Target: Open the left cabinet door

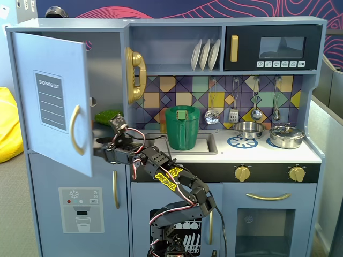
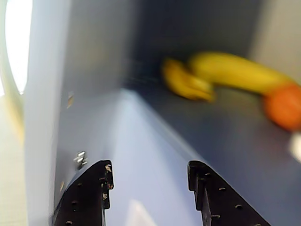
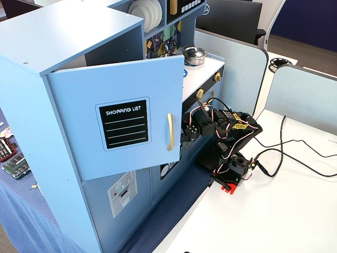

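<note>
- The left cabinet door [image 1: 51, 101] stood swung partly outward from the toy kitchen, hinged along its left edge in a fixed view; its "SHOPPING LIST" panel and curved gold handle [image 1: 76, 129] faced away from the compartment.
- The claw [image 1: 119, 127] sat just inside the exposed opening, behind the door's free edge, at about the height of the handle's lower half. In another fixed view the door [image 3: 116, 124] hid the claw tip; only the arm [image 3: 226, 134] showed past the free edge.
- In the wrist view the two black fingers [image 2: 89, 193] were parted with nothing between them; the claw [image 2: 150, 172] was therefore open and empty.
- The wrist view also showed the door's inner face [image 2: 51, 117] running along the left of the left finger; contact could not be confirmed.
- Blurred bananas [image 2: 221, 75] and an orange fruit [image 2: 284, 106] lay deeper on the shelf.
- Governing relation: the door lay to the claw's left in the wrist view, long axis vertical, so further opening appeared to call for a push leftward and outward against the inner face.
- Judged state: door already roughly half open.
</note>
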Robot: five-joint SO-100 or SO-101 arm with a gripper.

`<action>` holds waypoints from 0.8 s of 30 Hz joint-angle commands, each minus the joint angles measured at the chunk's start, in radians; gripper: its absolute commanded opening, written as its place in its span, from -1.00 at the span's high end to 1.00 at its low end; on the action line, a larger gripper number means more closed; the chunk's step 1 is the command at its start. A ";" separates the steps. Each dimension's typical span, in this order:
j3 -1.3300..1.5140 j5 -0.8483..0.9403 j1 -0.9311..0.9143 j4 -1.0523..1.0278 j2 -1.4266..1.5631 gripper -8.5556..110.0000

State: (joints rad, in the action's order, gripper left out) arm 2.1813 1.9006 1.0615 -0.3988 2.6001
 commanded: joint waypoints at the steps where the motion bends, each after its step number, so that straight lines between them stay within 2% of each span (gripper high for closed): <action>1: -0.083 0.044 0.092 0.034 0.002 0.65; 6: -0.069 0.043 0.067 0.029 0.003 0.66; 16: 0.130 -0.190 -0.525 -0.293 0.133 0.72; 24: 0.502 -0.357 -0.839 -0.483 0.307 0.79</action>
State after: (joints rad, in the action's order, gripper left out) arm 2.5710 1.6183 0.3543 -0.8253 2.8302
